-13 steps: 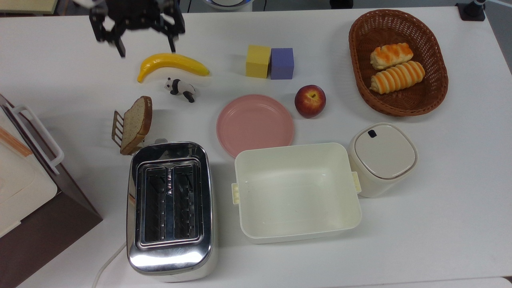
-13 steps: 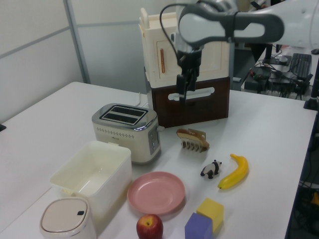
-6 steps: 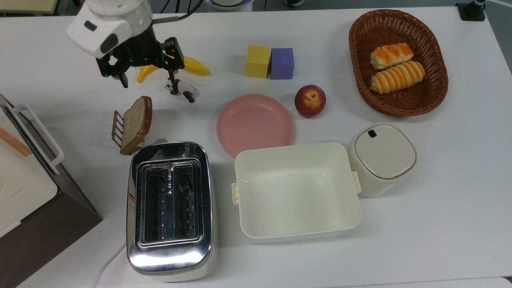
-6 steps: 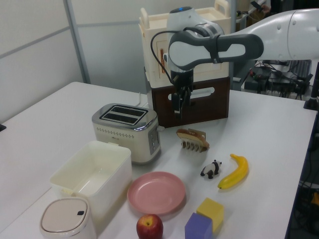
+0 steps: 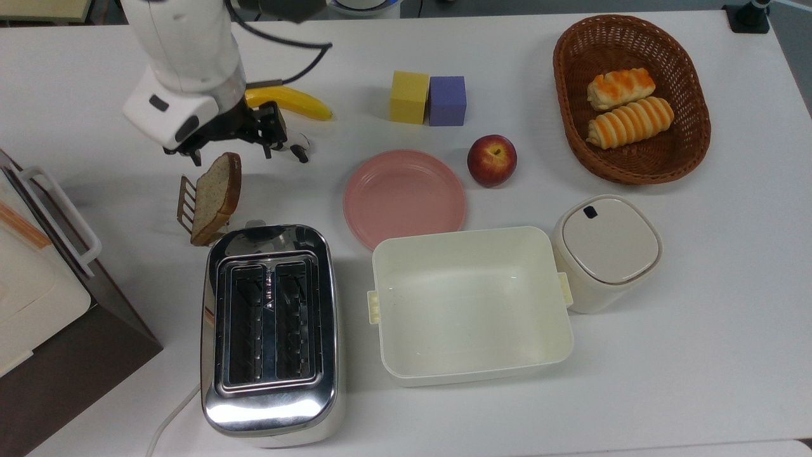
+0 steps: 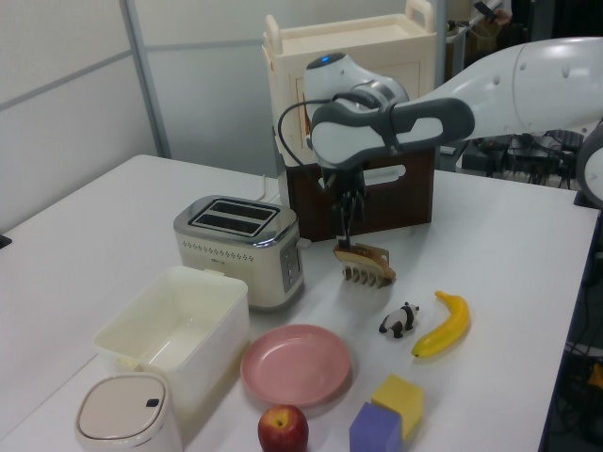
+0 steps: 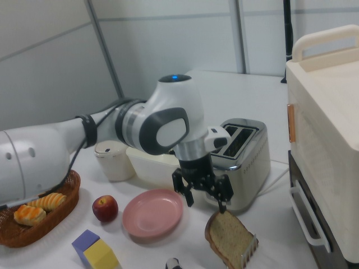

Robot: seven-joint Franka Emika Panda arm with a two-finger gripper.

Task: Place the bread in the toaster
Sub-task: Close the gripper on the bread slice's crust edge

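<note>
The black two-finger gripper (image 5: pixel 231 151) hangs with fingers apart just above the brown wholemeal bread slice (image 5: pixel 217 197), which leans in a small wire toast rack (image 5: pixel 185 204). In the top view, the shiny chrome two-slot toaster (image 5: pixel 269 330) lies at five o'clock from the bread.

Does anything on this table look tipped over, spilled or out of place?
Nothing is spilled or damaged. The only oddity: the bread leans tilted in its small rack rather than upright, beside the toaster.
</note>
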